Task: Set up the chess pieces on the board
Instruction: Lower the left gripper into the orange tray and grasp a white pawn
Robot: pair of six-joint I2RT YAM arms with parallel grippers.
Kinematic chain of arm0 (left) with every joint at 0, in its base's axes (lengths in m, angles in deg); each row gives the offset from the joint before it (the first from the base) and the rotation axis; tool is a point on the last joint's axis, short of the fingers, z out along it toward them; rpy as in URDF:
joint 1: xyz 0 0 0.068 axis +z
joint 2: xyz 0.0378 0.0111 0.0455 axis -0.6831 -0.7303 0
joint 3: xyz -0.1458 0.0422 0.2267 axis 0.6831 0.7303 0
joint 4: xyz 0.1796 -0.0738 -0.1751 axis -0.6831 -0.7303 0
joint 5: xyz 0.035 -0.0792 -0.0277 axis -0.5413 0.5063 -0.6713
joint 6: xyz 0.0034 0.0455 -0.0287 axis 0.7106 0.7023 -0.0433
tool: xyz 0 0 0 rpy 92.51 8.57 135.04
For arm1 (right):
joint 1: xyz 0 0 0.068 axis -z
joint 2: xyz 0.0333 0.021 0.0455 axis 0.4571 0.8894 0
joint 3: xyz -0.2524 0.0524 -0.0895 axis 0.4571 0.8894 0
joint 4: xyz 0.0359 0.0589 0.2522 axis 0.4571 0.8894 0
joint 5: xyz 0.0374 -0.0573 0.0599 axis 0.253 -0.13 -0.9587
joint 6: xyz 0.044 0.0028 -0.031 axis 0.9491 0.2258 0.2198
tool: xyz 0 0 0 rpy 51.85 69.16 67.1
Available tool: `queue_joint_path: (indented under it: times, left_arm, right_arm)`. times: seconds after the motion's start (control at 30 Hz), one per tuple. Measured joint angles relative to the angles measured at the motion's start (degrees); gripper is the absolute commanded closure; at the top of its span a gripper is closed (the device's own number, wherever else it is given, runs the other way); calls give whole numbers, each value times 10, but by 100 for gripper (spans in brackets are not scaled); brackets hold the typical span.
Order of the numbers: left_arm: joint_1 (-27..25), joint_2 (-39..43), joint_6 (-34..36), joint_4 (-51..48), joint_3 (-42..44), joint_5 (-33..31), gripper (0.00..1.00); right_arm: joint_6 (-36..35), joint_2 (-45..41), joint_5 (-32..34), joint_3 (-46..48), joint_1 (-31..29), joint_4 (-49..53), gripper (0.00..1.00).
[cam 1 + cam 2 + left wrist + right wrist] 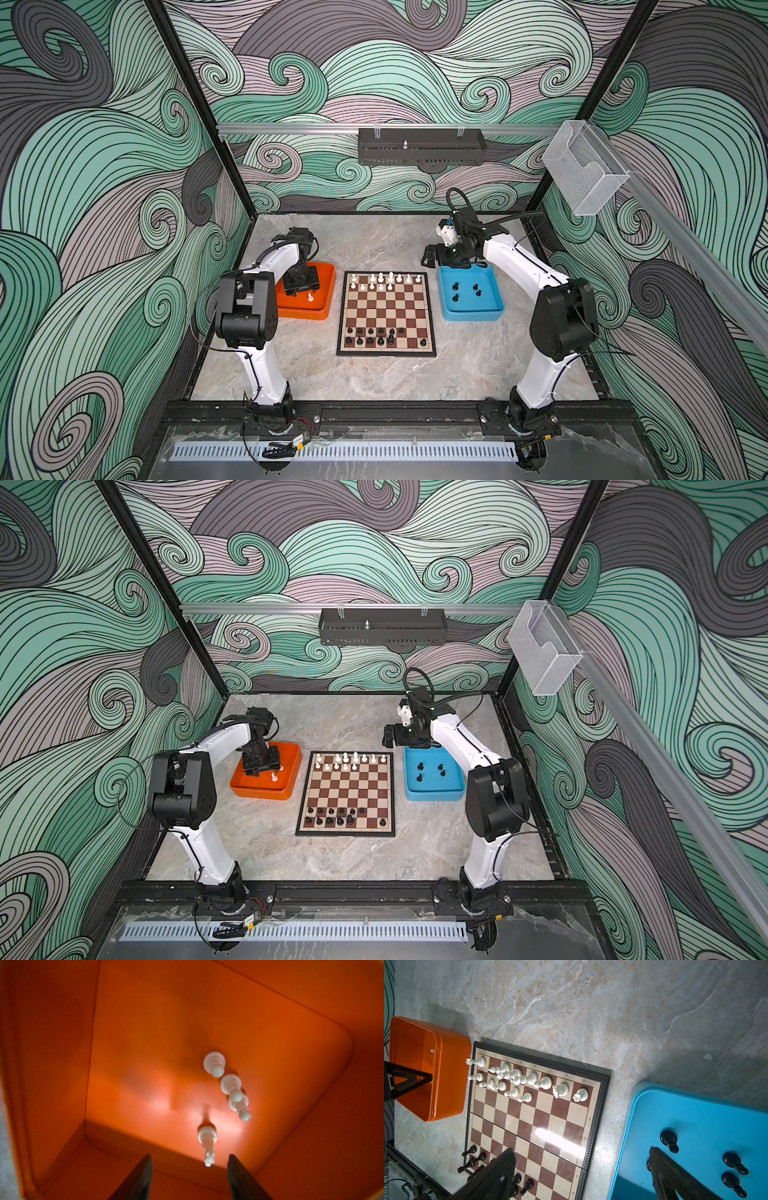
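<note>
The board lies mid-table, with white chess pieces on its two far rows and black ones on its two near rows. My left gripper reaches down into the orange tray and is open. A tall white piece stands between its fingers, touched by neither. Three white pawns stand close by in a line. My right gripper hangs open and empty above the gap between the board and the blue tray, where several black pieces stand.
The orange tray sits left of the board and the blue tray right of it, on a marble tabletop. A black rail with both arm bases runs along the near edge. Patterned walls close in the sides.
</note>
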Motion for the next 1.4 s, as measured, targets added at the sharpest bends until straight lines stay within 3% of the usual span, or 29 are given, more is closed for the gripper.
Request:
queue_joint_path:
  times: [0.2,0.33,0.4,0.67,1.07,1.4]
  left_arm:
    - [-12,-16,-3,14,0,0,53]
    - [-14,-21,-4,16,0,0,56]
    - [-16,-24,-4,17,0,-1,63]
    - [-16,-33,-4,21,0,-4,66]
    - [-20,-36,-1,25,0,-10,85]
    - [-20,-38,2,25,-1,-10,93]
  right_arm:
    - [0,2,0,0,2,0,0]
    - [0,2,-2,3,4,0,0]
    - [0,2,-3,4,5,0,0]
    - [0,2,-4,8,7,1,0]
    - [0,2,-4,8,7,1,0]
    - [0,2,-5,8,7,1,0]
